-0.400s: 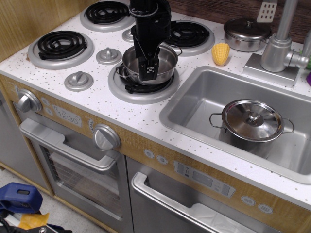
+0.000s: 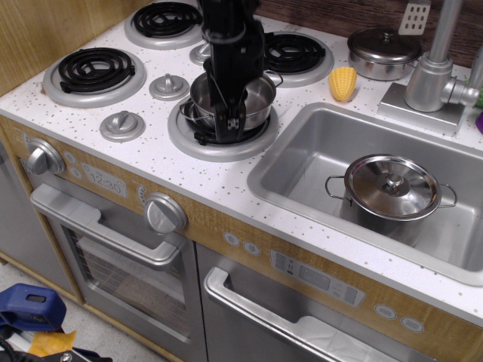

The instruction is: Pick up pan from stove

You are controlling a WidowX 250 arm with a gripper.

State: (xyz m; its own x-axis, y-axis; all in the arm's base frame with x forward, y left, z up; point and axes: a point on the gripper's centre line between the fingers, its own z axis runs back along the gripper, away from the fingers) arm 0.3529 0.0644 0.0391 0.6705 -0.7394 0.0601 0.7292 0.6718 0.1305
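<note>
The pan (image 2: pixel 253 98) is a small shiny steel pot without a lid, with thin wire loop handles. It sits on the front right burner (image 2: pixel 219 139) of the stove (image 2: pixel 151 162), a white speckled cooktop with black coil burners. My black gripper (image 2: pixel 229 127) comes straight down over the pan's near rim. Its fingers (image 2: pixel 230 113) reach low across the pan's front wall, down to the burner coil. The arm hides part of the pan's near side. Whether the jaws are closed on the rim does not show.
Silver knobs (image 2: pixel 122 125) stand between the burners. A yellow toy corn (image 2: pixel 343 83) lies right of the back burner. A lidded flat steel pan (image 2: pixel 383 51) sits at the back by the faucet (image 2: pixel 434 75). A larger lidded pot (image 2: pixel 392 192) stands in the sink (image 2: pixel 302 151).
My gripper has barely moved and is still at the pan's near rim and front wall. The pan has stayed on the burner.
</note>
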